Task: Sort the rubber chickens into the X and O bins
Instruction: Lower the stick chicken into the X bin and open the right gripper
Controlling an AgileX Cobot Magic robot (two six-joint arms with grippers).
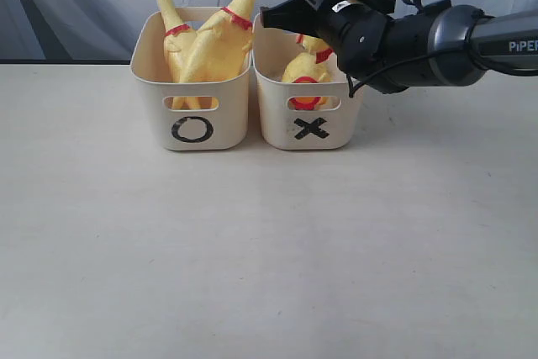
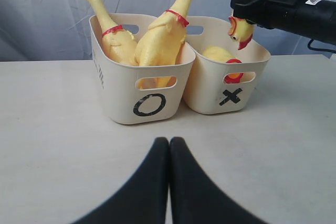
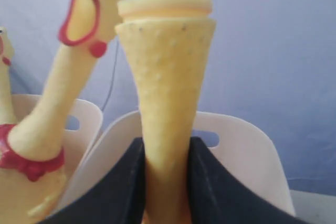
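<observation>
Rubber chicken head-and-neck piece, yellow (image 2: 239, 30), is pinched at the neck by the right gripper (image 3: 166, 182), head dangling over the cream plastic X bin (image 1: 277, 124), upper middle of the exterior view; left gripper (image 2: 169, 142) is pressed together, empty.

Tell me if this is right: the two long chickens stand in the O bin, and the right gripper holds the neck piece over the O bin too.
Not quite. The right gripper holds the neck piece over the X bin, not the O bin, as the exterior view shows. The two long chickens do stand in the O bin.
</observation>
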